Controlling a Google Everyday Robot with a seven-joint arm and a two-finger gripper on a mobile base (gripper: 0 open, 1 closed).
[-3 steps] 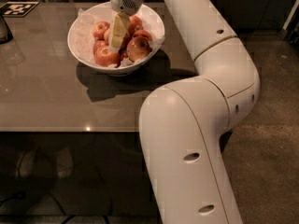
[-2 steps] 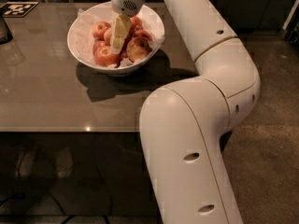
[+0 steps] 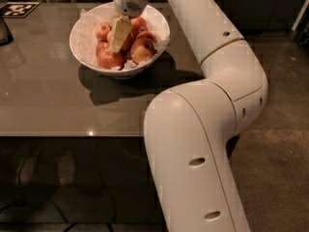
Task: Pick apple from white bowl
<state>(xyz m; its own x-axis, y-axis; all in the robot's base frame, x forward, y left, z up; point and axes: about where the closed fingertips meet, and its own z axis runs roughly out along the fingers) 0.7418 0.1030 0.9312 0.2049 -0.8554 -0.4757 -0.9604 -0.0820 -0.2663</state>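
The white bowl (image 3: 79, 42) stands on the grey-brown table, lined with crumpled white paper and holding several red apples. The apple (image 3: 143, 51), red with a pale orange-yellow blush, lies at the bowl's right front. Smaller, darker red apples lie at the left (image 3: 102, 31), at the front (image 3: 109, 59) and at the back (image 3: 140, 23). My gripper (image 3: 116, 45) reaches down from the arm into the middle of the pile. It is just left of the blushed apple and hides the apples behind it.
The table (image 3: 48, 105) has its front edge near the middle of the view, with dark floor below. A dark object (image 3: 4, 30) stands at the table's far left. A black-and-white marker tag (image 3: 19, 8) lies at the back left. My large white arm (image 3: 212, 95) fills the right side.
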